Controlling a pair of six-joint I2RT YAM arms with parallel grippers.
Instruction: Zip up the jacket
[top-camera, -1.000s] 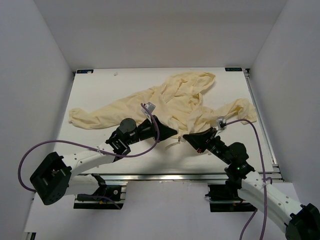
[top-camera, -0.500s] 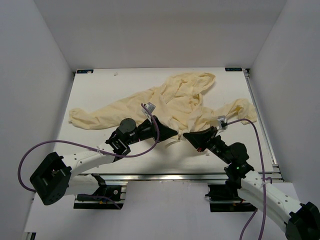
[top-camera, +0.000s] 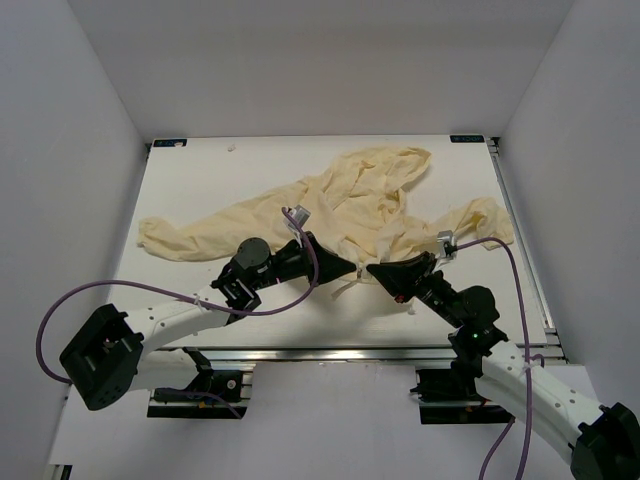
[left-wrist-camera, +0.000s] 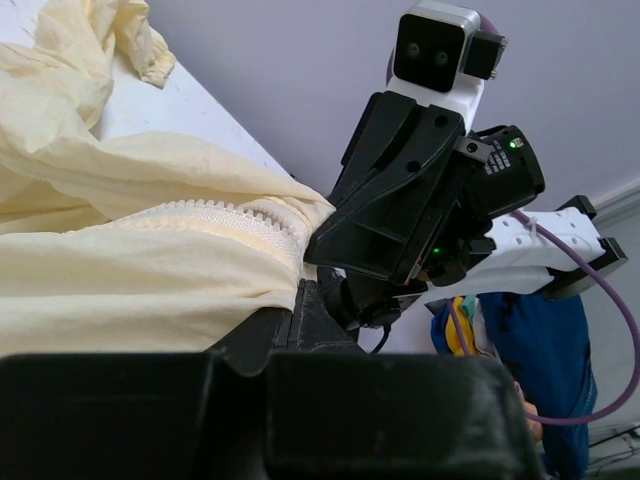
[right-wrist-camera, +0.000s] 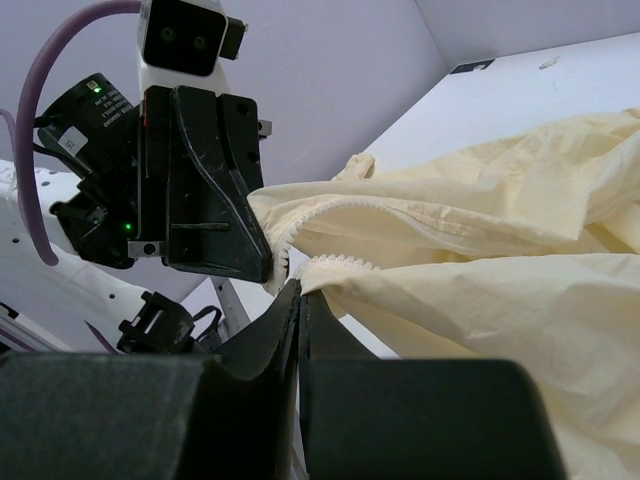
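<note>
The pale yellow jacket (top-camera: 350, 205) lies spread on the white table, hood at the back, sleeves out to left and right. My left gripper (top-camera: 351, 266) is shut on the jacket's lower front edge; the left wrist view shows the zipper teeth (left-wrist-camera: 240, 215) running to its closed jaws. My right gripper (top-camera: 371, 270) faces it a few centimetres away and is shut on the other front edge, with zipper teeth (right-wrist-camera: 335, 264) at its fingertips. Both hems are lifted well off the table. The zipper slider is not visible.
The white table (top-camera: 190, 180) sits between grey walls. The left sleeve (top-camera: 180, 238) stretches toward the left edge and the right sleeve (top-camera: 480, 220) toward the right edge. A white drawstring end (top-camera: 347, 288) lies near the front edge.
The two grippers hold almost still. The jacket fabric near the right gripper has shifted slightly, and the hem between the grippers has been drawn a little closer.
</note>
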